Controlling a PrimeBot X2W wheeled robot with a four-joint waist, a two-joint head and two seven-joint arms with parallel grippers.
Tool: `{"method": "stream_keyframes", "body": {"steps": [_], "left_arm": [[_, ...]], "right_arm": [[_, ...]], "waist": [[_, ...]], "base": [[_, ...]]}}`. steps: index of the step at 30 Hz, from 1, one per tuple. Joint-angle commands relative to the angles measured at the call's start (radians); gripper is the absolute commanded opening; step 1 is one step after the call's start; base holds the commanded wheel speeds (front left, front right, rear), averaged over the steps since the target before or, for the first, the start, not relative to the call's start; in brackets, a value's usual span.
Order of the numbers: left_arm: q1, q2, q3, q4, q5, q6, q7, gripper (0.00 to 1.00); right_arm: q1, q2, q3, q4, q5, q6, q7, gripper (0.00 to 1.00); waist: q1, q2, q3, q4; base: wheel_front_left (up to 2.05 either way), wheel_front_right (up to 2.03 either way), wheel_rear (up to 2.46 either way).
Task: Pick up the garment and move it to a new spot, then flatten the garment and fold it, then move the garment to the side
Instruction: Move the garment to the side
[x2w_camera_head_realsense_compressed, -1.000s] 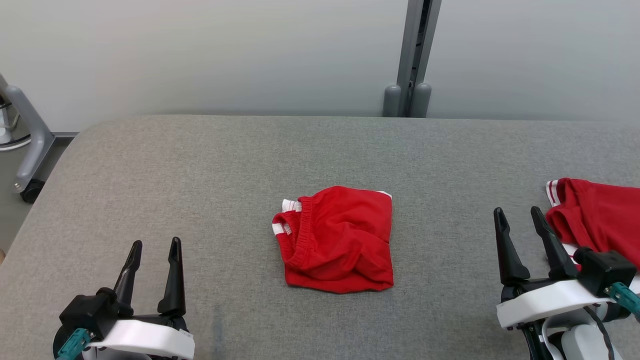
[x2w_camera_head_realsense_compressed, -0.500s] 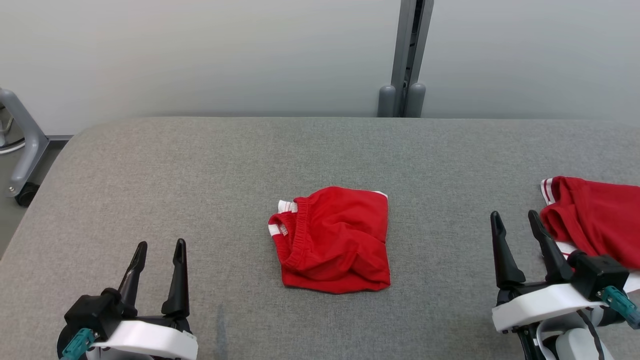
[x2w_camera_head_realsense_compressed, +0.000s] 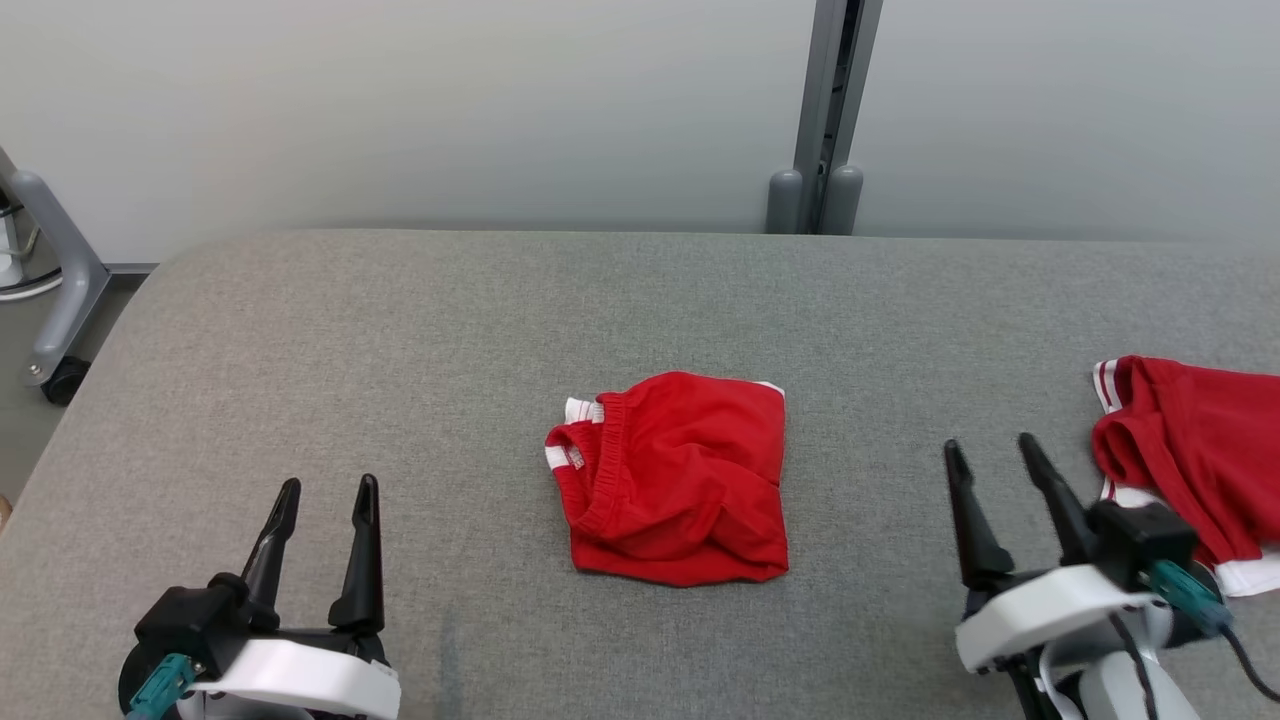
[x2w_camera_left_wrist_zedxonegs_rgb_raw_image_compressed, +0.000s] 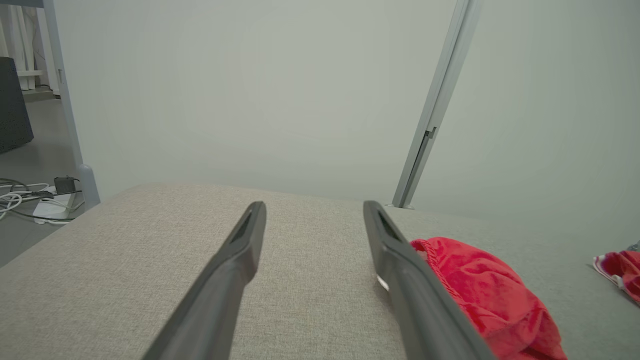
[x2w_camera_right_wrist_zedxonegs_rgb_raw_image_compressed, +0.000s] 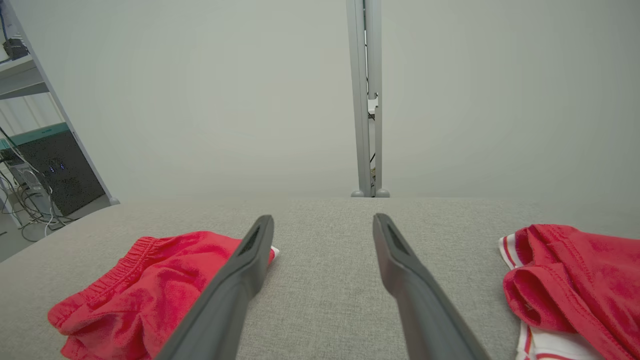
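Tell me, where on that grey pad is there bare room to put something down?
The widest bare stretch is the far half of the grey pad, behind the central red garment. The left side, between that garment and the open left gripper, is bare too. Crowded: the right edge, where a second red garment lies close beside the right gripper.

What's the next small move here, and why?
Probably ease the right tool left toward the red shorts: it stands open and empty, and the shorts lie bunched on the grey table, apart from it.
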Motion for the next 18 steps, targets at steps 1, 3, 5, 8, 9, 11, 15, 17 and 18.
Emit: {"method": "stream_keyframes", "body": {"steps": [1, 3, 5, 8, 9, 11, 15, 17, 18], "left_arm": [[-0.007, 0.004, -0.001, -0.005, 0.009, 0.004, -0.004, 1.00], [-0.010, 0.003, -0.012, -0.008, 0.013, 0.006, -0.004, 1.00], [-0.019, 0.005, -0.015, -0.011, 0.026, 0.007, -0.004, 1.00], [-0.024, 0.004, -0.024, -0.020, 0.034, 0.014, -0.004, 1.00], [-0.025, 0.004, -0.025, -0.019, 0.032, 0.014, -0.004, 1.00], [-0.025, 0.004, -0.028, -0.019, 0.030, 0.016, -0.004, 1.00], [-0.023, 0.004, -0.036, -0.022, 0.019, 0.023, -0.004, 1.00], [-0.025, 0.004, -0.037, -0.021, 0.014, 0.023, -0.004, 1.00], [-0.028, 0.004, -0.036, -0.021, 0.013, 0.023, -0.004, 1.00]], "right_arm": [[-0.030, -0.005, 0.017, 0.028, -0.001, 0.000, 0.021, 1.00], [-0.071, -0.009, 0.040, 0.073, -0.001, 0.000, 0.053, 1.00], [-0.112, -0.008, 0.066, 0.121, 0.012, 0.000, 0.090, 1.00], [-0.192, -0.008, 0.124, 0.217, 0.068, 0.000, 0.190, 1.00], [-0.207, -0.011, 0.139, 0.239, 0.085, 0.000, 0.223, 1.00], [-0.225, -0.015, 0.152, 0.260, 0.106, 0.000, 0.252, 1.00], [-0.283, -0.021, 0.159, 0.338, 0.177, 0.000, 0.351, 1.00], [-0.315, -0.024, 0.146, 0.370, 0.204, 0.000, 0.383, 1.00], [-0.329, -0.022, 0.138, 0.386, 0.222, 0.000, 0.398, 1.00]], "waist": [[0.0000, 0.0000, 0.003, 0.000], [0.0000, 0.0000, 0.008, 0.007], [0.0000, 0.0000, 0.012, 0.021], [0.0000, 0.0000, 0.020, 0.062], [0.0000, 0.0000, 0.022, 0.074], [0.0000, 0.0000, 0.022, 0.086], [0.0000, 0.0000, 0.029, 0.132], [0.0000, 0.0000, 0.036, 0.152], [0.0000, 0.0000, 0.040, 0.162]], "base": [[0.00, 0.00, 0.00], [0.00, 0.00, 0.00], [0.00, 0.00, 0.00], [0.00, 0.00, 0.00], [0.00, 0.00, 0.00], [0.00, 0.00, 0.00], [0.00, 0.00, 0.00], [0.00, 0.00, 0.00], [0.00, 0.00, 0.00]]}}
